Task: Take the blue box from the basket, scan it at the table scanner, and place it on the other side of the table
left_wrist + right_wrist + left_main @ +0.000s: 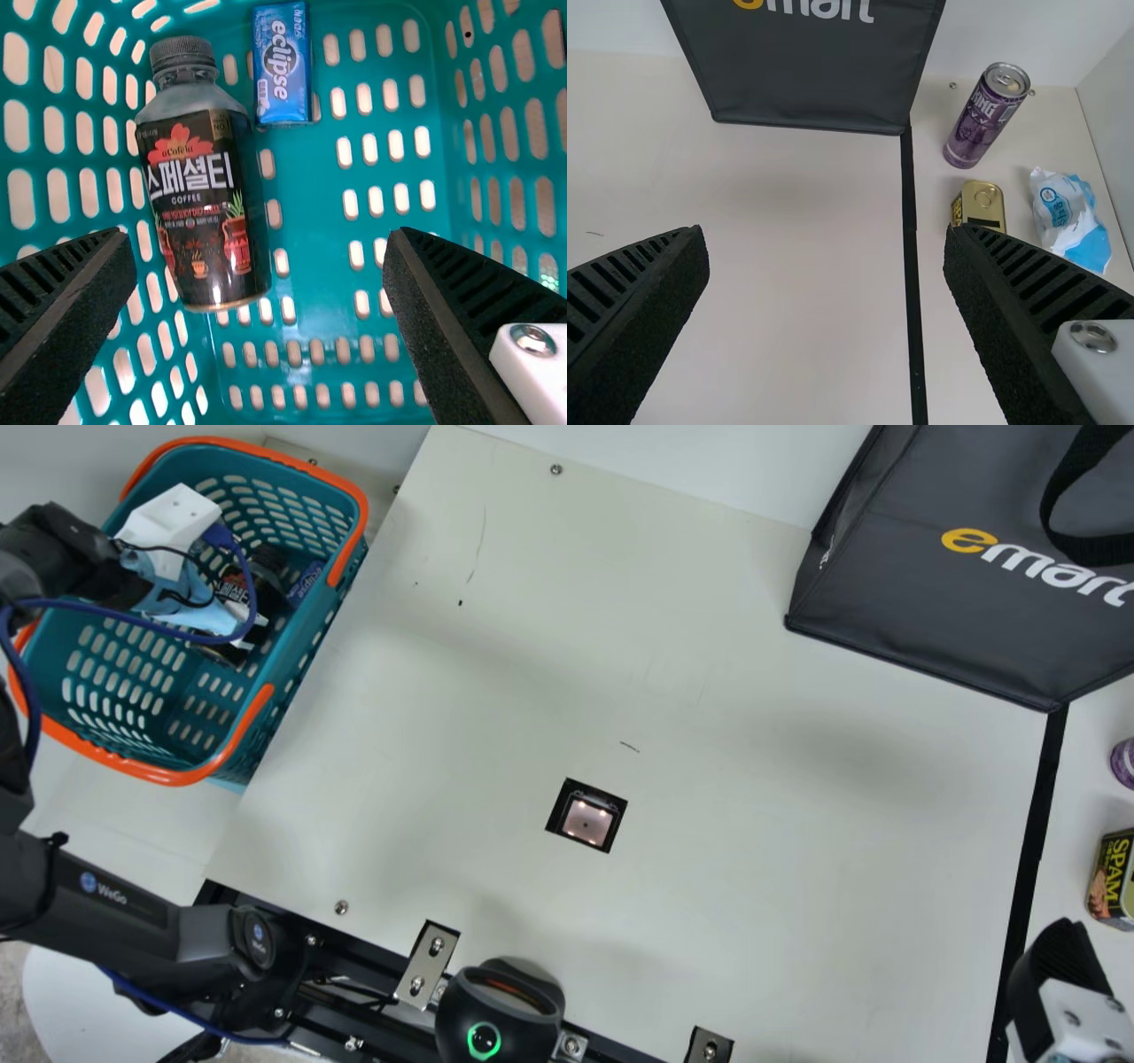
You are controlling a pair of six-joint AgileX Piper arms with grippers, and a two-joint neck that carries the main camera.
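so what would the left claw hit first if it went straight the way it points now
The left claw, open, would probably meet the dark bottle first, or else the teal basket floor beside it; the depth is hard to judge.

One table [726,673] has one scanner [586,821], one strip of black tape [1035,833] and two metal brackets [427,964] at its edge. There is one teal basket [168,775], with one blue box [282,62] and one dark bottle [202,190] inside. Elsewhere there are one black bag [939,620], one purple drink can [983,119], one golden-lidded food tin [982,202] and one blue-and-white packet [1070,217].
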